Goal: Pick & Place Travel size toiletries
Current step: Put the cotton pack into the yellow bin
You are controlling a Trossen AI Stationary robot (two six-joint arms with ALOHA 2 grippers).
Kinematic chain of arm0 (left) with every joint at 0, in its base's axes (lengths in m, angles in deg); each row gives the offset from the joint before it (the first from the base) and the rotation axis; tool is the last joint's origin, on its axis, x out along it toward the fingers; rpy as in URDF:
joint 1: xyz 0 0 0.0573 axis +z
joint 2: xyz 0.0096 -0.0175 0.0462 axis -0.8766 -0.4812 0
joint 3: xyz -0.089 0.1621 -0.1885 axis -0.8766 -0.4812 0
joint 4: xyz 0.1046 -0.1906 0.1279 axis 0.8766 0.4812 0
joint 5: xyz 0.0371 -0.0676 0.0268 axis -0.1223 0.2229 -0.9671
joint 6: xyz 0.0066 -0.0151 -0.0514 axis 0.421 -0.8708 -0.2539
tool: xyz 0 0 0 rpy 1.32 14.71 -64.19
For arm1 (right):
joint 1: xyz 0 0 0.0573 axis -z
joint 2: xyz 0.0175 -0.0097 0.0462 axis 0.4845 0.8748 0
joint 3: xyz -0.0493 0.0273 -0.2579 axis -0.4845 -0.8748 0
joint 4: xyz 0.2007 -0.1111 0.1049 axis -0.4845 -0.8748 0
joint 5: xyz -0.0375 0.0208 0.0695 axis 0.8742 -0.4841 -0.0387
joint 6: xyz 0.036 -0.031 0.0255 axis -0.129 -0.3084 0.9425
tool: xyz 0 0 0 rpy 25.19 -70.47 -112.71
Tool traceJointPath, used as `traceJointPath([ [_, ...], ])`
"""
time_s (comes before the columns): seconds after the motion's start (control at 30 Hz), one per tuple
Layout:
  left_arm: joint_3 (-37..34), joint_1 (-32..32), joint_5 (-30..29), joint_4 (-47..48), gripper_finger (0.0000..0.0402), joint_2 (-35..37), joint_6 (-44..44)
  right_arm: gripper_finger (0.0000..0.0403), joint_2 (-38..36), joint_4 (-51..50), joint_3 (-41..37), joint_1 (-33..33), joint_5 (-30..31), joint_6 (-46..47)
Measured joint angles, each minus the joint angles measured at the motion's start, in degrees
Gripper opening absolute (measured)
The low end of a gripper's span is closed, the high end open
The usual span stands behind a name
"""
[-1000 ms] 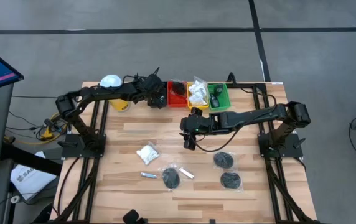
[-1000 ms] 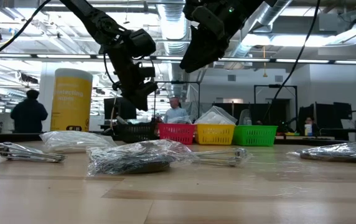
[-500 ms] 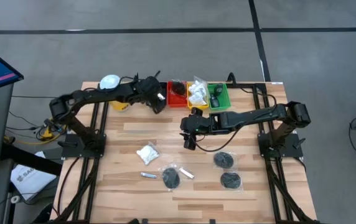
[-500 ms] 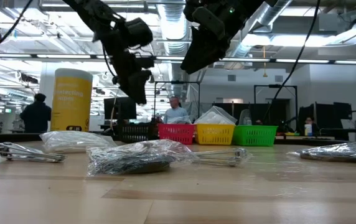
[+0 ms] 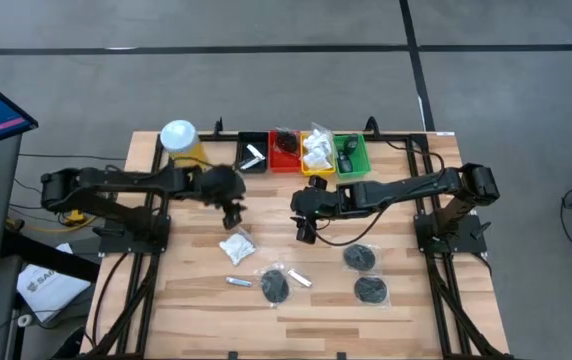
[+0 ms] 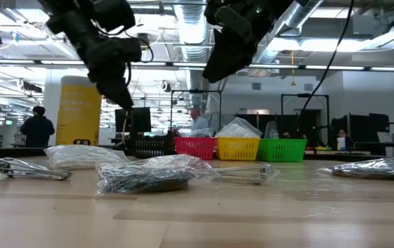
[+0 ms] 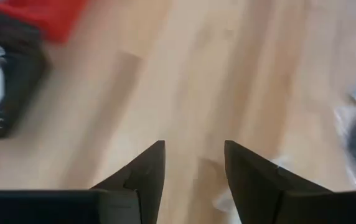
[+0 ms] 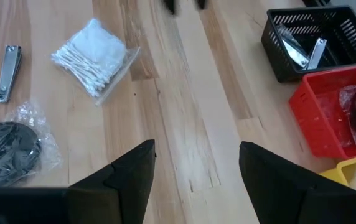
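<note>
High view, L to R: left gripper (image 5: 232, 207) hangs empty, fingers spread, just tray-side of the cotton-swab sachet (image 5: 236, 245). Judged step: fetch that sachet. Do it well: drop straight over its middle, jaws straddling the bag's narrow way, pinch plastic w/o scraping wood. Nail clipper (image 5: 238, 282) and bagged black disc (image 5: 275, 286) lie beyond the sachet, away from the trays. Right gripper (image 5: 304, 229) waits spread, empty, right of the sachet; black tray (image 5: 243, 166) already holds a clipper.
</note>
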Motion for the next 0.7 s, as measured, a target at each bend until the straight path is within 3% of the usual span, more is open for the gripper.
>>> traceJointPath([
  [0.3, -8.59, -6.81, -0.01, -6.23, 0.0154, 1.16, -10.07, 0.0221, 0.0, 0.73, -0.02, 0.02, 0.02, 0.01],
  [0.7, -13.91, -7.4, 0.24, -10.66, 0.0154, 1.17, -16.64, 0.0221, 0.0, 0.69, -0.02, 0.0, 0.02, -0.01],
])
